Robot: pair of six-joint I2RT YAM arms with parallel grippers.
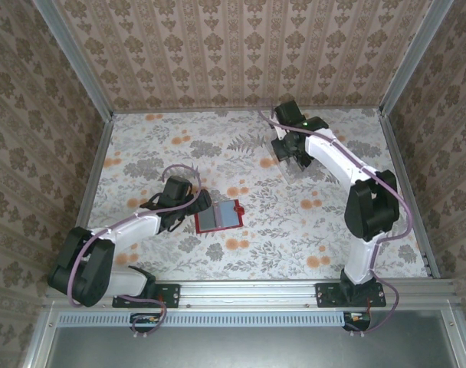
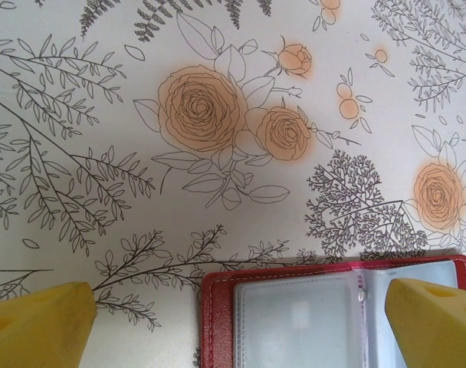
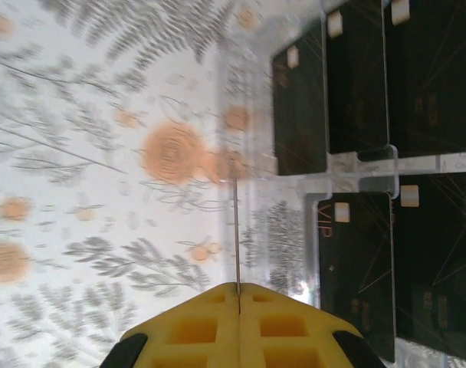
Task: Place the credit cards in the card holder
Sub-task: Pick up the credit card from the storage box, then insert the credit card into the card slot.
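Observation:
The red card holder point(image 1: 219, 217) lies open on the table, its clear pockets facing up. My left gripper point(image 1: 191, 205) hovers at its left end, open; in the left wrist view its yellow fingers point(image 2: 45, 326) straddle the card holder's red edge point(image 2: 216, 322). At the back, my right gripper point(image 1: 289, 152) is shut on one credit card point(image 3: 237, 230), seen edge-on as a thin line running out from between the fingertips of the gripper point(image 3: 239, 290). Several more dark credit cards point(image 3: 356, 77) sit in the clear plastic stand point(image 3: 294, 184) just to the right of it.
The clear stand point(image 1: 296, 165) sits on the floral table at the back right, under the right arm. Patterned walls and metal rails enclose the table. Open table lies between the stand and the card holder.

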